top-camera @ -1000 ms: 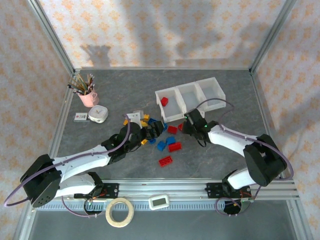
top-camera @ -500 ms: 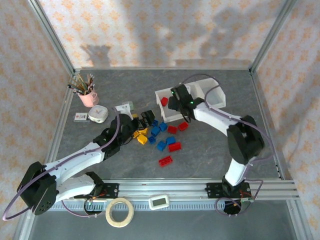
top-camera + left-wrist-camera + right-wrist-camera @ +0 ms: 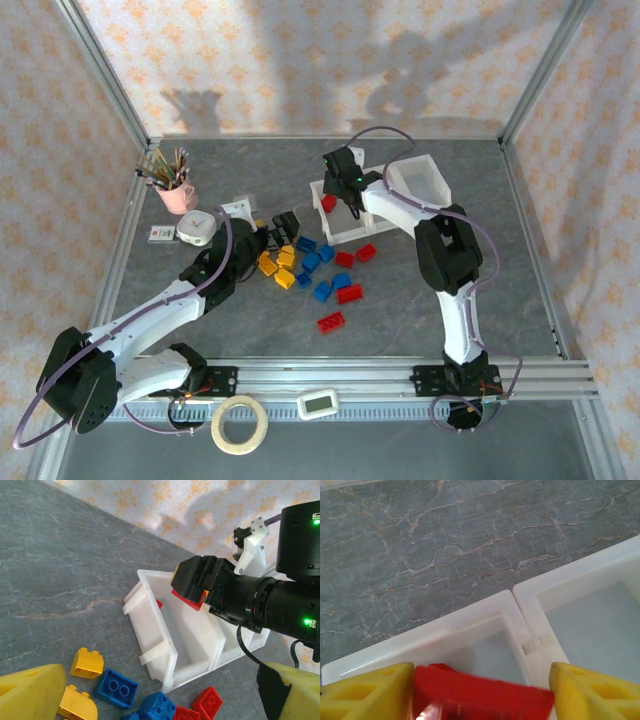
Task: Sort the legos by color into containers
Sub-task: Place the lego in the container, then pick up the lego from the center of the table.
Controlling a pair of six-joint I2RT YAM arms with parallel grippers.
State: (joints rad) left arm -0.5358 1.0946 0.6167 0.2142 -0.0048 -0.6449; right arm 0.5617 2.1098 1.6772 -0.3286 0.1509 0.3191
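Over the leftmost container [image 3: 152, 630], the right pincer [image 3: 482, 690] is gripping a red lego [image 3: 480, 697], matching the red brick [image 3: 158, 603] inside; the left pincer [image 3: 160, 695] is hanging open.

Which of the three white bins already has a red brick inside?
The left-end bin, closest to the pink pencil cup: a red brick lies in it; no brick shows in the others.

Red, blue and yellow-orange legos [image 3: 311, 262], white translucent containers [image 3: 352, 238], grey marbled table [image 3: 500, 280].
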